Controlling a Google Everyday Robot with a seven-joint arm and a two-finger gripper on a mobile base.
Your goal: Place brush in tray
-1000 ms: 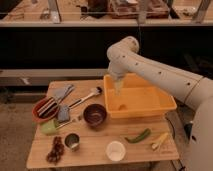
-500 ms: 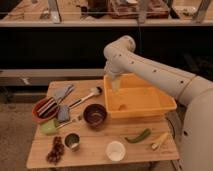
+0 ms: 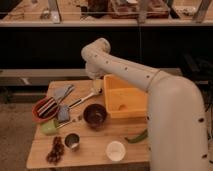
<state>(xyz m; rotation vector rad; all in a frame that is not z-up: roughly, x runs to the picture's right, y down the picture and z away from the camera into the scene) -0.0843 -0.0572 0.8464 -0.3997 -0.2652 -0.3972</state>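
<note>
The brush (image 3: 82,99) lies slantwise on the wooden table (image 3: 40,155), dark handle toward the lower left, pale head toward the upper right, just left of the tray. The tray (image 3: 125,98) is a big yellow-orange bin at the table's right side, with a small darker orange spot on its floor. My gripper (image 3: 95,83) hangs at the end of the white arm, just above the brush's head end and next to the tray's left wall. The brush rests on the table.
A red-orange bowl (image 3: 44,109) with utensils stands at the left. A dark bowl (image 3: 95,115), a green cup (image 3: 50,127), a small metal cup (image 3: 71,141), dark grapes (image 3: 56,150), a white lid (image 3: 116,150) and a green pepper (image 3: 137,136) stand on the table's front half.
The arm has swung left: the gripper moved from above the tray's left part to over the brush's head, outside the tray. The objects on the table have not moved.
</note>
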